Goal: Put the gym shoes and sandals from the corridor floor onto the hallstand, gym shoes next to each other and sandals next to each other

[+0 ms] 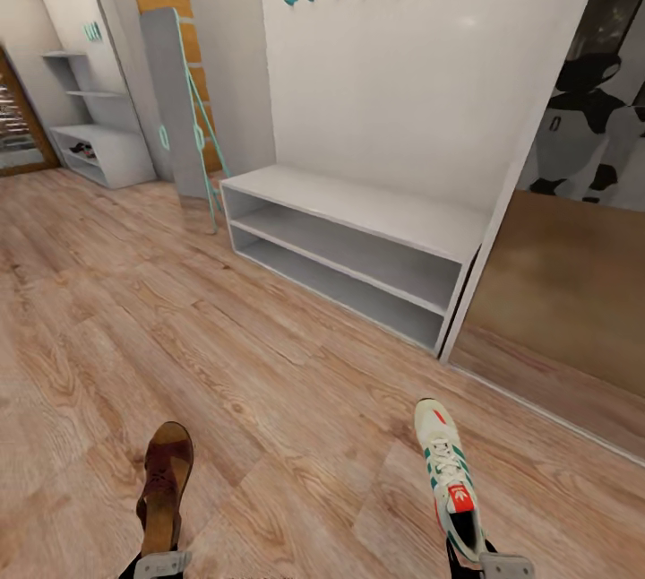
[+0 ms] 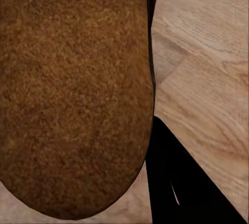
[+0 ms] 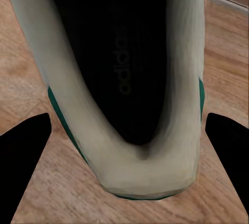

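Gym shoe (image 1: 451, 479) sits at your 5 o'clock in the head view, heel clamped in the right gripper (image 1: 491, 561), toe pointing to 12. In the right wrist view the fingers (image 3: 28, 151) flank its heel collar (image 3: 155, 177). Sandal (image 1: 165, 489) sits at 7 o'clock, pinched at the heel by the left gripper (image 1: 161, 564). Both are carried above the corridor floor (image 1: 269, 364). Ahead stands a plain white bench (image 1: 358, 243); the hallstand (image 1: 98, 126) is at 10 o'clock, well apart.
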### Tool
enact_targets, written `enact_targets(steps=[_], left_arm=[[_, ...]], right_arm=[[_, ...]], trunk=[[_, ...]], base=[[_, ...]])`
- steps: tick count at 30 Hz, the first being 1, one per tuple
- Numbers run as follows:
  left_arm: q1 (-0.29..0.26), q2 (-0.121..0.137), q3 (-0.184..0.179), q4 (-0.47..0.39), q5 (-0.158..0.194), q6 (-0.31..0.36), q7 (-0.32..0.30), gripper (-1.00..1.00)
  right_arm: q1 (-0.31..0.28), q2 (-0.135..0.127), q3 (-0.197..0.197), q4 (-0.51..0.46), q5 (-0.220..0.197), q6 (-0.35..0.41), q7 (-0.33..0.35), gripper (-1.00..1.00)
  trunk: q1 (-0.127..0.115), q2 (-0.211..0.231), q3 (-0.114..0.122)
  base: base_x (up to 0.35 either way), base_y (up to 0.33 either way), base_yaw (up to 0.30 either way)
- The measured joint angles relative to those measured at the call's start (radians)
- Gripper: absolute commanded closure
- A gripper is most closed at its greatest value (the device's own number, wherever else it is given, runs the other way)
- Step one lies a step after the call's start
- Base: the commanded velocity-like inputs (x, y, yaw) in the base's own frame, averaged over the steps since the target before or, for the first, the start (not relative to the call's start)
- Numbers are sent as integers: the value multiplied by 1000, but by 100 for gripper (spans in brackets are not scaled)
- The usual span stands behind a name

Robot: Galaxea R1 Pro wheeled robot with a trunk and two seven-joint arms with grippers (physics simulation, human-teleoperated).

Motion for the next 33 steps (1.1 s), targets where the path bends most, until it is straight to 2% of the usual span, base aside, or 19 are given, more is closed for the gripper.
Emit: enact_targets(steps=[4, 6, 9, 33], left_arm=[[0, 0, 3, -1, 0, 0, 12, 100], [0, 0, 0, -1, 0, -1, 47, 100], [0, 0, -3, 0, -3, -2, 64, 100], [0, -5, -7, 0, -6, -1, 67, 100]], right_arm=[[0, 0, 0, 0, 0, 0, 0, 100], [0, 0, 0, 0, 0, 0, 0, 100], [0, 0, 0, 0, 0, 0, 0, 100], [0, 0, 0, 0, 0, 0, 0, 100]], trunk=[[0, 0, -1], [0, 0, -2], [0, 0, -3], [0, 0, -11]], base=[[0, 0, 272], [0, 0, 272], [0, 0, 272], [0, 0, 272]])
